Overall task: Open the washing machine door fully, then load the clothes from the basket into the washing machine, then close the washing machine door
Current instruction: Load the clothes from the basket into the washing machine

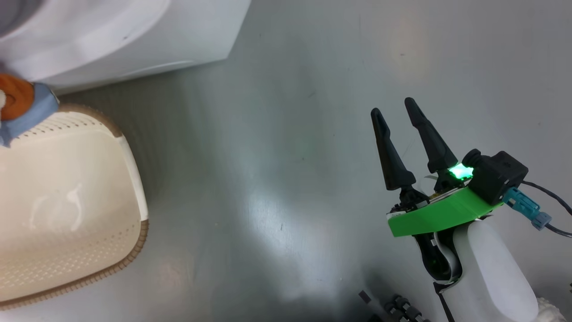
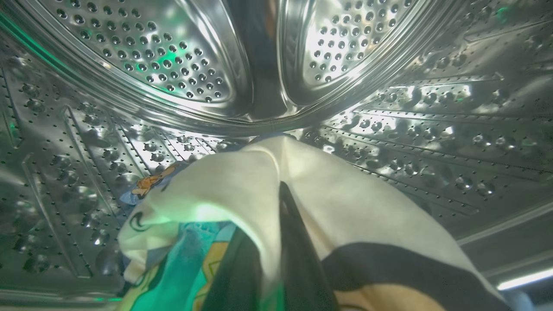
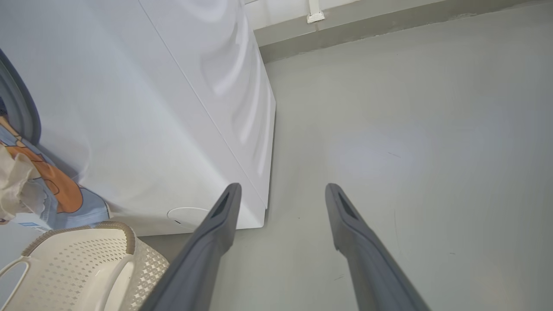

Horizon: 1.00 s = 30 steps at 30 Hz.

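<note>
1. Left gripper (image 2: 283, 203) is clamped on the clothes (image 2: 345, 203), deep inside the washing machine (image 3: 173, 108) drum.
2. Part of them hangs outside above the basket (image 1: 134, 179) (which looks empty).
3. Right gripper (image 1: 392, 106) stands apart; closing the door remains.

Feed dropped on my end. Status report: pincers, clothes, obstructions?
Left pincer shut on clothes, inside the drum. Right pincer open, empty, above floor. Fabric tail hangs out of washing machine, above basket.

Smooth grey floor (image 1: 277, 188), glossy, soft light patches — pale wall (image 3: 281, 11) behind, grey skirting (image 3: 367, 23) along base.
</note>
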Tool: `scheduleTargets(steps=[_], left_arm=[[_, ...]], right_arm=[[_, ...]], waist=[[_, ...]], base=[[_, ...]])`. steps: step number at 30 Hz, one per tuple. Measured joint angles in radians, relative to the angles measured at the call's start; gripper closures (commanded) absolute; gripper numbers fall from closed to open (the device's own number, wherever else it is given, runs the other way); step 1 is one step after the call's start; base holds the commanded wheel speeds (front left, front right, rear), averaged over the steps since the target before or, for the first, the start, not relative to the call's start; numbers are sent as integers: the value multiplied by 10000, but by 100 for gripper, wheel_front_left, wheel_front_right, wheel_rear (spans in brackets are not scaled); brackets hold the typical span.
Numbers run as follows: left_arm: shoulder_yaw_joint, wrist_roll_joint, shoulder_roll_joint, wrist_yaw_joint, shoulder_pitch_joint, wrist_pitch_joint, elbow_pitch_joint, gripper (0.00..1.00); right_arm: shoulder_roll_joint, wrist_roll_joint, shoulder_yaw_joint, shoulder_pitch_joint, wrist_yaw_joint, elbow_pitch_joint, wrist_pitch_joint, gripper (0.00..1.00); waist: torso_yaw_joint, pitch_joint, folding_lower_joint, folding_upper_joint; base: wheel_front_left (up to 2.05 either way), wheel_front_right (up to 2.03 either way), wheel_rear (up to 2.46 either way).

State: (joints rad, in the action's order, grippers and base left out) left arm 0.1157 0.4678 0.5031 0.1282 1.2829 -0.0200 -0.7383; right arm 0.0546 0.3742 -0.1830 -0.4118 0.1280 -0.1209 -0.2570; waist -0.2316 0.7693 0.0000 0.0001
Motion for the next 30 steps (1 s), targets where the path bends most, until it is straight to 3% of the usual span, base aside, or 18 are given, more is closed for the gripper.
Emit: scheduleTargets(steps=[9, 20, 27, 30], left_arm=[[884, 280, 535, 0, 1016, -938, 372, 100], [1400, -1287, 1398, -6, 2439, 2236, 984, 100], [1488, -1643, 1480, -17, 2863, 2727, 761, 100], [1542, -1386, 1390, -17, 2861, 2408, 102, 100]], right_arm=[[-4, 353, -307, -87, 0, 2, 0, 0], [-2, 648, -581, -427, 0, 6, 0, 0], [0, 738, -635, -442, 0, 6, 0, 0], [0, 748, -635, -444, 0, -12, 0, 0]], waist=[[-106, 563, 0, 0], [-457, 1003, 1, -1], [-509, 1116, 0, 0], [-478, 1113, -1, 0]], base=[[0, 0, 0], [0, 0, 0], [0, 0, 0], [0, 0, 0]])
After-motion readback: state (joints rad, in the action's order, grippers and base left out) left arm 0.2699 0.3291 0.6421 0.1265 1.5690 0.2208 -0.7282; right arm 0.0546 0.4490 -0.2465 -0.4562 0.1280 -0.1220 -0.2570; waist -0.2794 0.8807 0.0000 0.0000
